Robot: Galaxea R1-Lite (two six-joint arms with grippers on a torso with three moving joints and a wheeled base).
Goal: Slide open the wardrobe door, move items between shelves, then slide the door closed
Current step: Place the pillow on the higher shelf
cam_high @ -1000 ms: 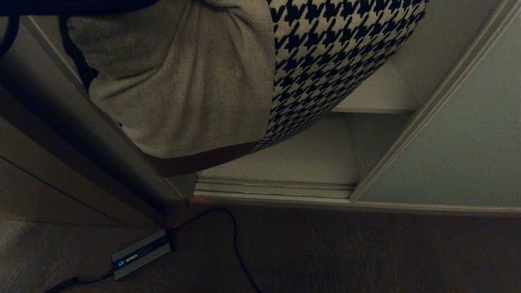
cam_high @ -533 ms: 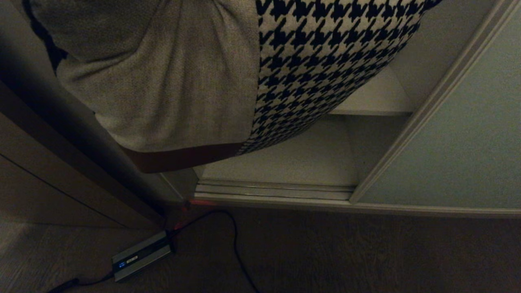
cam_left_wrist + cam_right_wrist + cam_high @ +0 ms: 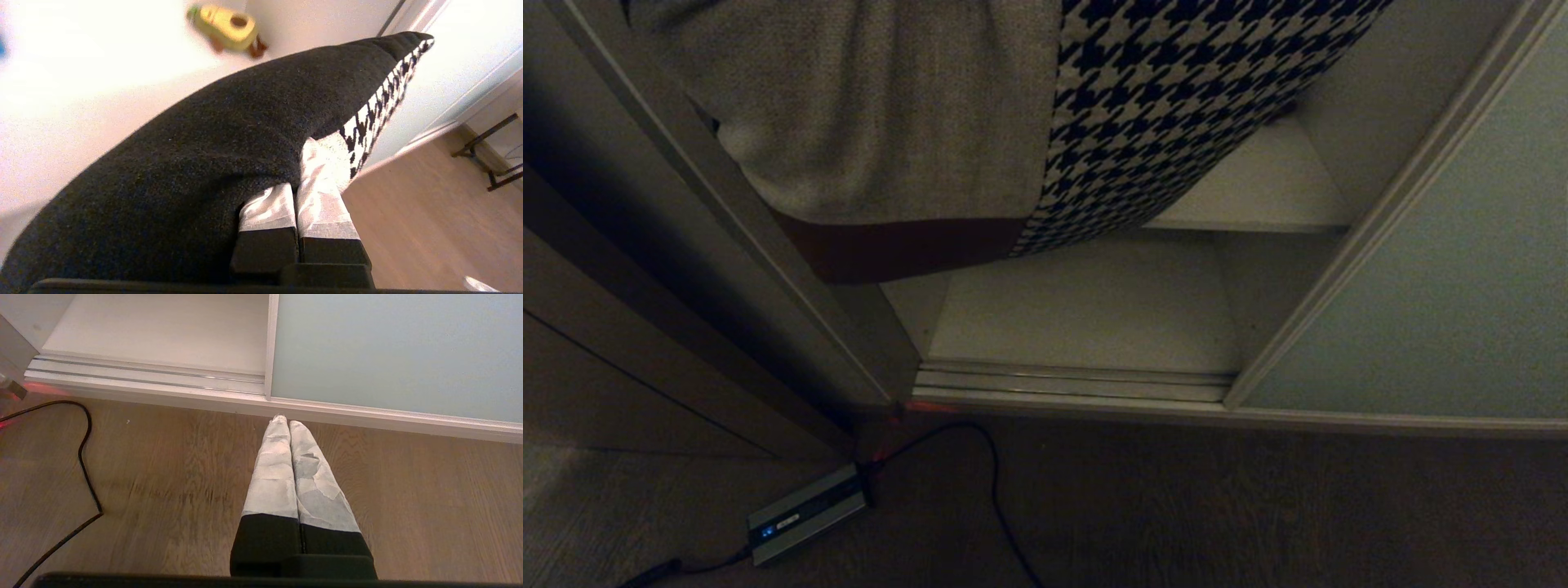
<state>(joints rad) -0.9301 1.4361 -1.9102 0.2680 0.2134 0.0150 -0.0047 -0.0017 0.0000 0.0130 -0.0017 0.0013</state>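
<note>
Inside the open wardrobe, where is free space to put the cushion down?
The bottom board is bare between the left side wall and the sliding door. The shelf above is bare at its right end; the cushion, pinched by the left gripper, crowds its left part.

No words, numbers, brand names or signs can be read in any of the three views. The small box (image 3: 805,513) on the floor (image 3: 1258,506) in the head view has a pale strip and a blue light on its top, but whatever is printed there is too small and dim to make out. The cushion (image 3: 1094,106) carries only a woven houndstooth pattern, no lettering.
</note>
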